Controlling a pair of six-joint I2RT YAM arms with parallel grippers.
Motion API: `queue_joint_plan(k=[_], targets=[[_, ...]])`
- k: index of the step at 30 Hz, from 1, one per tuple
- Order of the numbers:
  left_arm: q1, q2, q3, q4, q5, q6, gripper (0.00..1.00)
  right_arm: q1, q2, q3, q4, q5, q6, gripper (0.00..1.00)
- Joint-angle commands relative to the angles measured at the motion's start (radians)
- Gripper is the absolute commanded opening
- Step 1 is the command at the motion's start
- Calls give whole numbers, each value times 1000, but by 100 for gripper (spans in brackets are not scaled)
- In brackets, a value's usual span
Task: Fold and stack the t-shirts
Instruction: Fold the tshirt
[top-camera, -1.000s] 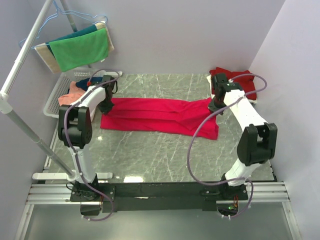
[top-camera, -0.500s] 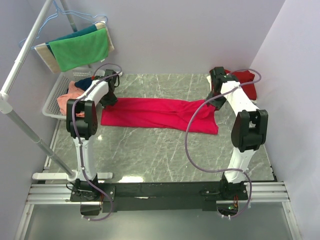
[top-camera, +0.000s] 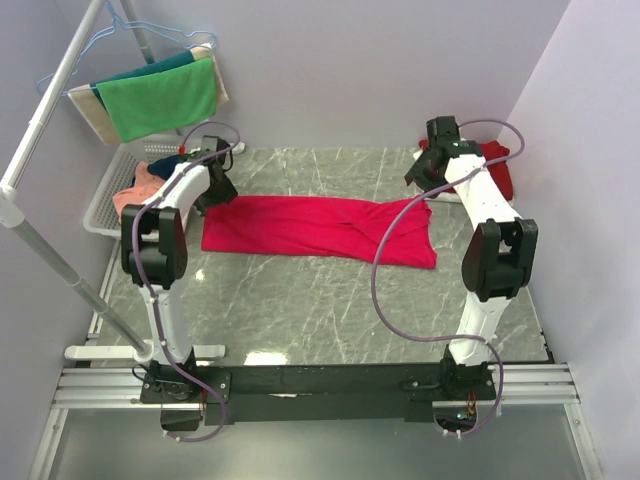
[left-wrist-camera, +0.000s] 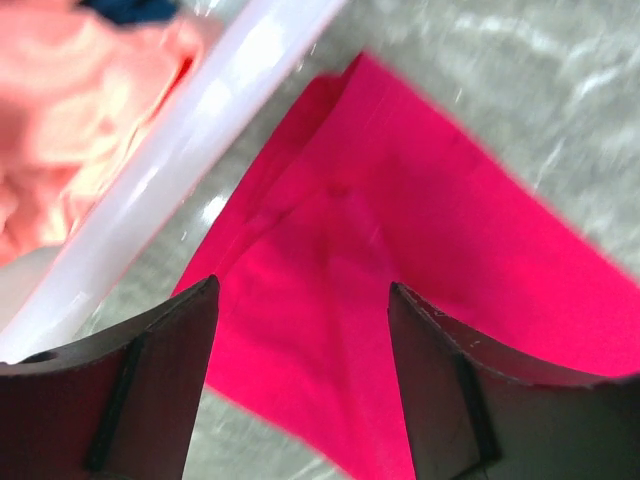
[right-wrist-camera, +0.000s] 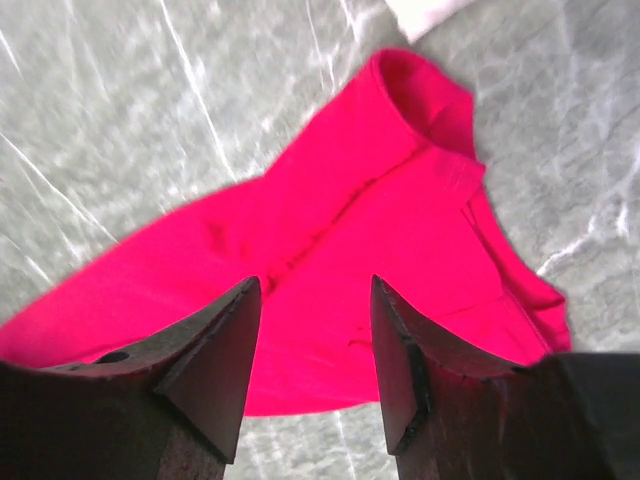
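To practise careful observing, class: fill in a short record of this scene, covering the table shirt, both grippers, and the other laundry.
Laid-out shirt: pinkish-red t-shirt, folded into a long strip, flat
Left gripper: open, over strip's left end, empty
Right gripper: open, over right end, empty
Basket: salmon shirt inside
Far right corner: maroon shirt
Rack: green towel hanging

green towel, white basket

Overhead view was bright, even, sharp; glare patch on table at 6 o'clock. Both wrist views were soft, motion-blurred; basket rim blown out at 10 o'clock.
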Motion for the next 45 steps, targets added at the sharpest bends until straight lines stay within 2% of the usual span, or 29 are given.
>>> queue_joint_plan(k=[1, 6, 11, 14, 20, 28, 36, 45], targets=[[-3, -119, -112, 54, 70, 42, 72, 48, -31, -135, -10, -41, -28, 54], [-26, -190, -280, 86, 135, 66, 65, 82, -89, -317, 9, -54, -19, 54], [-37, -231, -398, 105, 103, 32, 61, 99, -104, -374, 33, -58, -19, 53], [-36, -225, -407, 123, 45, 12, 62, 111, -91, -368, 30, -65, -21, 52], [-37, -204, -372, 126, 58, 11, 62, 119, -17, -356, -14, -48, -10, 51], [-37, -306, -435, 138, 75, 46, 63, 118, 123, -289, -111, -20, -7, 47], [-37, -378, -426, 123, 50, 69, 67, 66, 118, -319, -240, 175, -18, 47], [-37, -331, -467, 144, 118, 77, 66, -22, 61, -426, -220, 241, -12, 46]])
